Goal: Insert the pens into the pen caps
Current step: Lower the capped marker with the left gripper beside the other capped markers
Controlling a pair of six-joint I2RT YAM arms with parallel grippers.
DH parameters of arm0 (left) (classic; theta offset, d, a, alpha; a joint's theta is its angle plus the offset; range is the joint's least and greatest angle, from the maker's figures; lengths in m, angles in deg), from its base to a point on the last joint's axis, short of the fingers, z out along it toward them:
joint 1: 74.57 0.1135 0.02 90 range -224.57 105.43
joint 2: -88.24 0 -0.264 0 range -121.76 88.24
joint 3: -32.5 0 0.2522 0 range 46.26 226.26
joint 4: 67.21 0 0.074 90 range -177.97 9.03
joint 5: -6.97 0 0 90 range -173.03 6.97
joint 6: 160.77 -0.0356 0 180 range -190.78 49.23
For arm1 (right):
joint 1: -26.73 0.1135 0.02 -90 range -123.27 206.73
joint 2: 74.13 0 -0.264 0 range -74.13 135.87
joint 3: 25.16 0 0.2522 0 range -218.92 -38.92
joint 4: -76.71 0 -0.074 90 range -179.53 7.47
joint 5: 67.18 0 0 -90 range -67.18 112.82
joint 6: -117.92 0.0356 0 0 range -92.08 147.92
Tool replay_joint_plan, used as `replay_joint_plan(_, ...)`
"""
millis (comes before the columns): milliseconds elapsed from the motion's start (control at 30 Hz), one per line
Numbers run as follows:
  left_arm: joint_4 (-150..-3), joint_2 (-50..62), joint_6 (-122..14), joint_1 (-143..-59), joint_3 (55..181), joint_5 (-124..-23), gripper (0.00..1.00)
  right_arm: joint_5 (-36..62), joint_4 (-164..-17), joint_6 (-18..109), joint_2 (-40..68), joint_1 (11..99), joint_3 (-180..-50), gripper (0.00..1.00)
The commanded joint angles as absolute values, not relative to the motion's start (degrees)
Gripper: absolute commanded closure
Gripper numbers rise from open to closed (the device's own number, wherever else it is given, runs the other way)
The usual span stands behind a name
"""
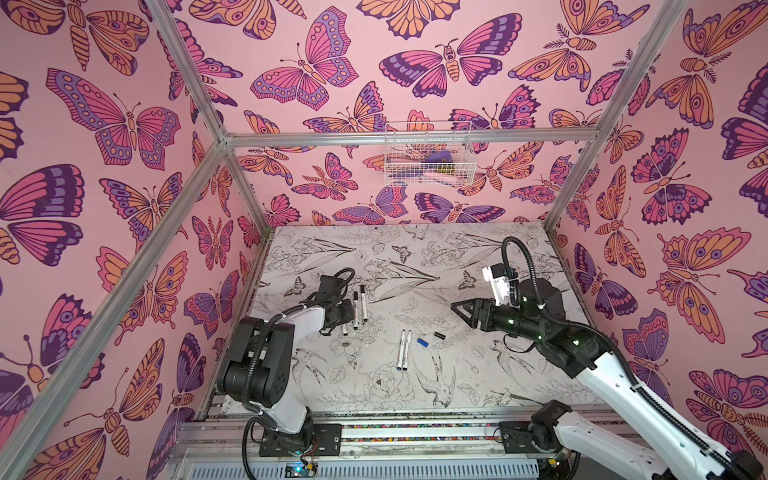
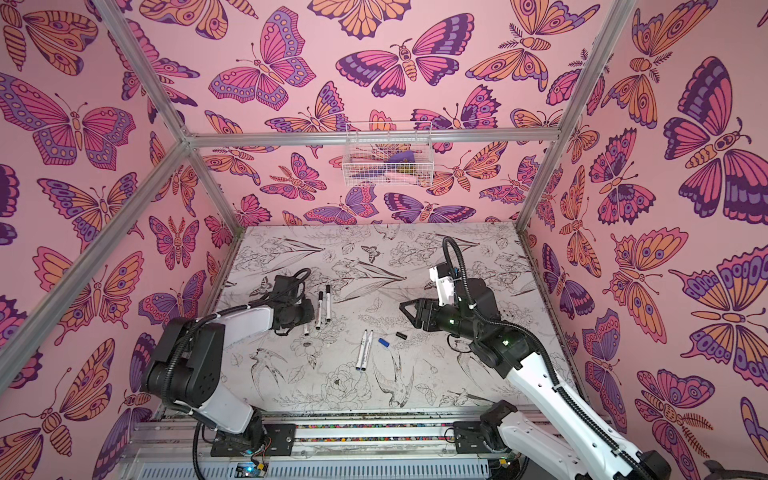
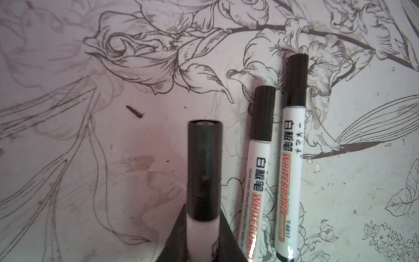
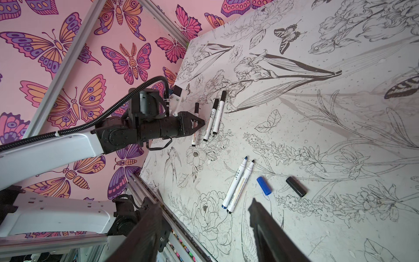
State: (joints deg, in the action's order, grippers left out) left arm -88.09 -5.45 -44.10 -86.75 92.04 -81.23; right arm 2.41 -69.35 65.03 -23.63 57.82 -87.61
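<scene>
My left gripper [image 1: 351, 311] [image 3: 203, 219] is low over the table at the left. It is shut on the white barrel of a pen with a black cap on it [image 3: 204, 167] [image 4: 195, 127]. Two more capped pens [image 3: 258, 170] [image 3: 292, 158] [image 1: 356, 309] lie side by side just right of it. Near the middle, two uncapped pens lie together: one blue-ended [image 1: 400, 352] [image 4: 234, 182], one black-ended [image 1: 407, 349] [image 4: 241, 186]. A loose blue cap [image 1: 422, 342] [image 4: 264, 185] and a loose black cap [image 1: 439, 334] [image 4: 295, 186] lie right of them. My right gripper [image 1: 456, 307] [image 4: 205, 204] hovers open and empty above the caps.
A white wire basket [image 1: 430, 153] with coloured items hangs on the back wall. The metal rail [image 1: 415, 432] carrying both arm bases runs along the front edge. Aluminium frame posts [image 1: 249, 195] stand at the table's corners. A small dark fleck [image 3: 135, 111] lies on the table by the held pen.
</scene>
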Motion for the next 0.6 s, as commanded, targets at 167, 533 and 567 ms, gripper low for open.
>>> replay_joint_plan(167, -93.04, 0.54, -42.99, -89.04, 92.47, -87.72, 0.56, 3.44, -68.35, 63.78, -24.87, 57.31, -87.19, 0.37)
replay_joint_plan(533, -99.09, 11.05, -43.56, -109.94, 88.36, -84.79, 0.51, 3.85, -68.35, 63.62, -24.14, 57.31, -86.90, 0.37)
replay_joint_plan(567, -99.03, 10.41, -43.04, -111.20, 88.05, -83.38, 0.50, 3.88, -68.27, 63.61, -24.02, 57.31, -86.91, 0.37)
